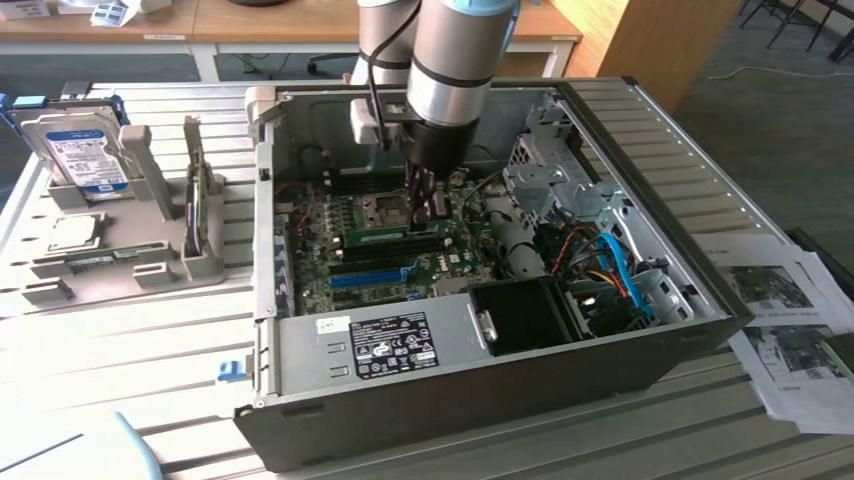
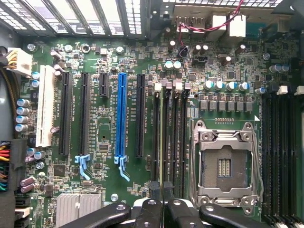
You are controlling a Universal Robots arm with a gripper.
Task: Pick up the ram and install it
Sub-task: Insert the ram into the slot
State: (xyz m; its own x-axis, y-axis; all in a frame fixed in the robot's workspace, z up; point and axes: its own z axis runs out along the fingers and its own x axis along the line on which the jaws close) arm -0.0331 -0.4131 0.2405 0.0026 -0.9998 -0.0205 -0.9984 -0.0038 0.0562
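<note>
Ram (image 2: 166, 137) stands on edge in a black memory slot just beside the CPU socket (image 2: 223, 166), between the socket and the blue slot (image 2: 121, 118). Over the memory slot's end the tool (image 2: 162, 190) is narrow, pinching the ram's end
</note>
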